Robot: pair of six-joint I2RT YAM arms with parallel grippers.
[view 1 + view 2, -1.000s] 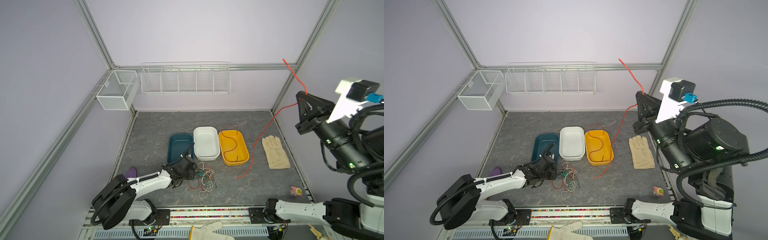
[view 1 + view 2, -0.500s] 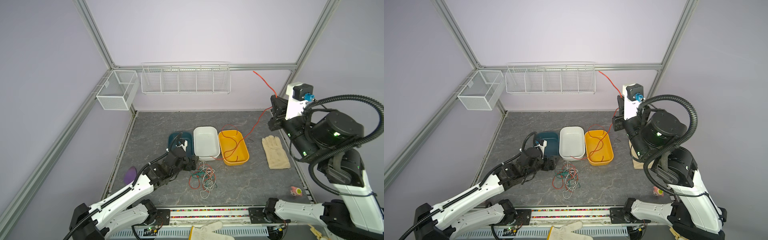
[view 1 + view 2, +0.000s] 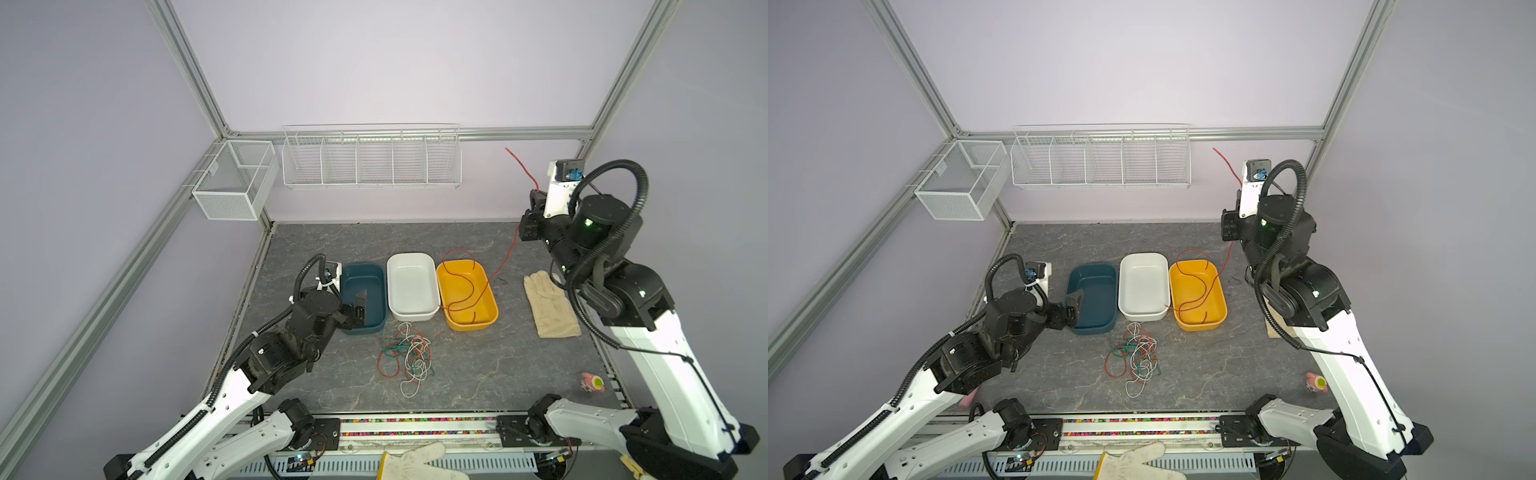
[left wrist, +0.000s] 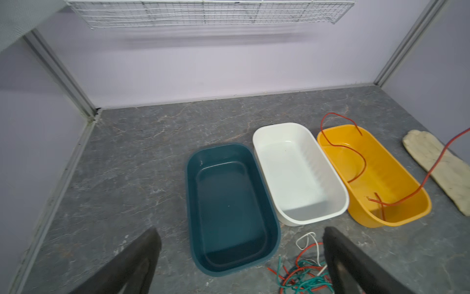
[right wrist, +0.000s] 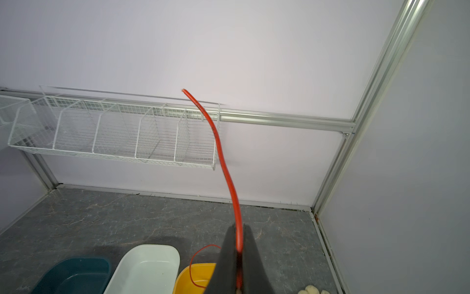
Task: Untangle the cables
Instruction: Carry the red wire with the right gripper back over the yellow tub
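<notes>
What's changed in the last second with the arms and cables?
The left gripper opened and drew back from the tangle to the blue tray. The right gripper, shut on the red cable, swung inward and down, draping it into the yellow tray. Tangle, white tray, glove: unmoved.

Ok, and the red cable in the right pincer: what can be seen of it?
The red-orange cable is a thin, flexible, smooth-sheathed wire. The right pincer is shut on it, with a short free end curving up beyond it. Below the grip it hangs slack, crosses the rim of the yellow tray and loops loosely inside, where its other end lies.
</notes>
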